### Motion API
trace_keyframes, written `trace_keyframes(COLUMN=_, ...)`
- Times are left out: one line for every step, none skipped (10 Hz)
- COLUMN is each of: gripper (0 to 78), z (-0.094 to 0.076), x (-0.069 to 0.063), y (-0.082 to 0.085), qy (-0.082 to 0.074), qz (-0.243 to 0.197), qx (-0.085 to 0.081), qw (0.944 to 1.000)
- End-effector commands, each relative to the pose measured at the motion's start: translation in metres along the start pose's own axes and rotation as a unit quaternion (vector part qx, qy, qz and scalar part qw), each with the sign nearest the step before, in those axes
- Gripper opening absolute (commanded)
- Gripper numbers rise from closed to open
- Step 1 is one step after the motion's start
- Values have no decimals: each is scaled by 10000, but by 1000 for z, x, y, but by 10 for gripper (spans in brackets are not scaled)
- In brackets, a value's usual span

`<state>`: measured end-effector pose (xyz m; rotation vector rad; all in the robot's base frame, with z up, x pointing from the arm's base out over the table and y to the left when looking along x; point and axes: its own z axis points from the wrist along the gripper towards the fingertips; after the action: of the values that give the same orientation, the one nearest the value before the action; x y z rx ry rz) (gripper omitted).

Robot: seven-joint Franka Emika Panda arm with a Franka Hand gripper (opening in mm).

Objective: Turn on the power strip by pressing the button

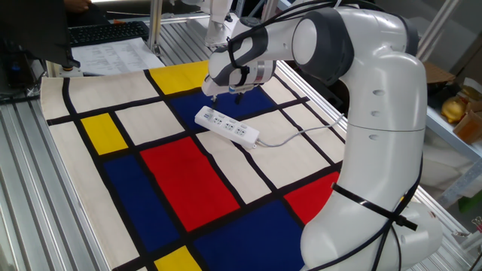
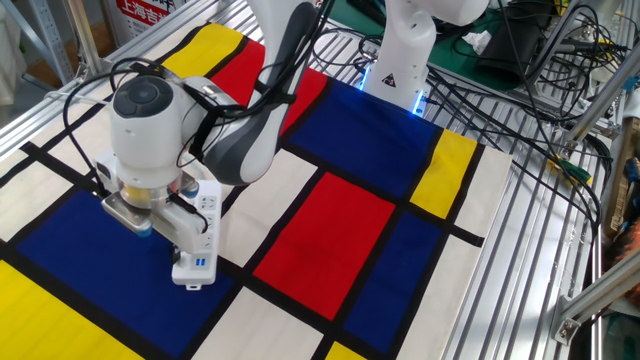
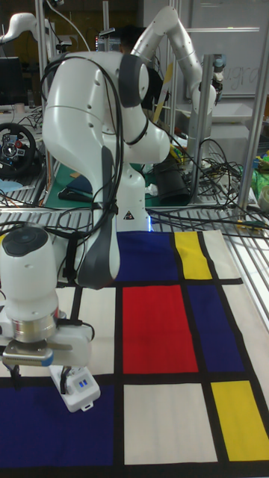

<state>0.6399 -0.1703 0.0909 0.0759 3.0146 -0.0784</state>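
Power strip (image 1: 227,126), a long flat white plastic bar with dark socket holes and a thin pale-grey cord (image 1: 292,135), lies diagonally on the colour-block mat (image 1: 173,181) covering the bench. Its long axis runs from the end under the robot's wrist out to the cord end. The single arm's gripper (image 1: 228,92) hangs just above and slightly behind the end farthest from the cord, so the button probably lies just below, a short way down and forward. The jaws stand wide apart; they seem to hold nothing.
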Motion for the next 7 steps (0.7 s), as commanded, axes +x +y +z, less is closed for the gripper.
trace_keyframes(gripper=774, z=1, x=-1, y=1, qy=-49, qz=15, qx=-6, qw=10000)
trace_keyframes(gripper=774, z=-1, x=-1, y=1, qy=-72, qz=15, qx=-5, qw=10000)
trace_keyframes(gripper=774, z=-4, x=-1, y=2, qy=-89, qz=-9, qx=-9, qw=10000)
trace_keyframes(gripper=774, z=-7, x=-1, y=3, qy=-91, qz=-10, qx=-8, qw=10000)
trace_keyframes(gripper=774, z=-9, x=-1, y=4, qy=-93, qz=-5, qx=-4, qw=10000)
trace_keyframes(gripper=774, z=-11, x=-1, y=6, qy=-91, qz=-4, qx=-2, qw=10000)
trace_keyframes(gripper=774, z=-14, x=0, y=7, qy=-91, qz=1, qx=4, qw=10000)
